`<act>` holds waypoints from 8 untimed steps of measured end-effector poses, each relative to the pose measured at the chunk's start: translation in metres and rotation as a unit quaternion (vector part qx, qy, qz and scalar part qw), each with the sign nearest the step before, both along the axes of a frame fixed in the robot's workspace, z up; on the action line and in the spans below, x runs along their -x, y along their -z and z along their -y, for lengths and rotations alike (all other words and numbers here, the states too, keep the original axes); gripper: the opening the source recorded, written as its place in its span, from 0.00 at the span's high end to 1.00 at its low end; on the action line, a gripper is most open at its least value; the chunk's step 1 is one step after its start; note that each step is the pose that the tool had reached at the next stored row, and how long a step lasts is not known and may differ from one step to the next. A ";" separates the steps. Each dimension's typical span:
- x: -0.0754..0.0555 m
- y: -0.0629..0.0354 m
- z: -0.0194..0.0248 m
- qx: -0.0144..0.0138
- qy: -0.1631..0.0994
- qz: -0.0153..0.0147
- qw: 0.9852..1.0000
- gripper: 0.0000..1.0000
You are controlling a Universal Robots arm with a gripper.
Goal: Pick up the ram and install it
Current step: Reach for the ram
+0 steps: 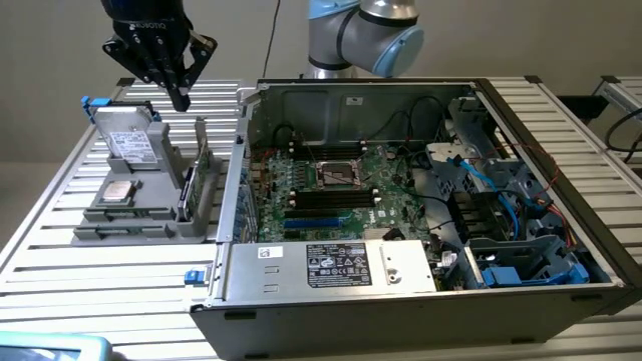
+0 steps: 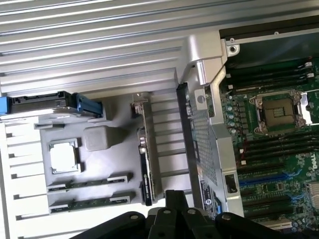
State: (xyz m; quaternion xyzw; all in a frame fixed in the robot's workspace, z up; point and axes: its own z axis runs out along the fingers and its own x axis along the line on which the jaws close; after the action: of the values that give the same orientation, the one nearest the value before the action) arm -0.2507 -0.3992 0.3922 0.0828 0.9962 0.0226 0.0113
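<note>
Black pincer (image 1: 179, 99), fingers drawn together on nothing, hangs above the grey plastic parts tray (image 2: 30, 149). Below it, past the upright green card with a metal bracket (image 2: 144, 159), the ram (image 2: 89, 182), a long dark-green circuit stick, sits slotted in that tray. I judge this the approach to the pick; grasping calls for parted fingers squared across the stick.

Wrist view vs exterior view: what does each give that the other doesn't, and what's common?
Wrist view: a top-down look into the grey holder, with two ram sticks lying in its slots. Exterior view: the arm's joint, the power supply label and the drive cage with blue cables. Both: the end effector above the holder, the CPU chip, the upright card and the motherboard socket.
</note>
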 end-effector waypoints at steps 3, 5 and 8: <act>0.012 0.0014 0.0001 0.000 -0.001 0.000 1.000 0.89; 0.020 0.0030 0.0002 0.000 -0.002 0.000 1.000 0.89; 0.030 0.0062 0.0002 0.000 -0.003 -0.001 1.000 0.89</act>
State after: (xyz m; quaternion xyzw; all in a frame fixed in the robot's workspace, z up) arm -0.2810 -0.3994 0.3860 0.0799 0.9965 0.0225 0.0107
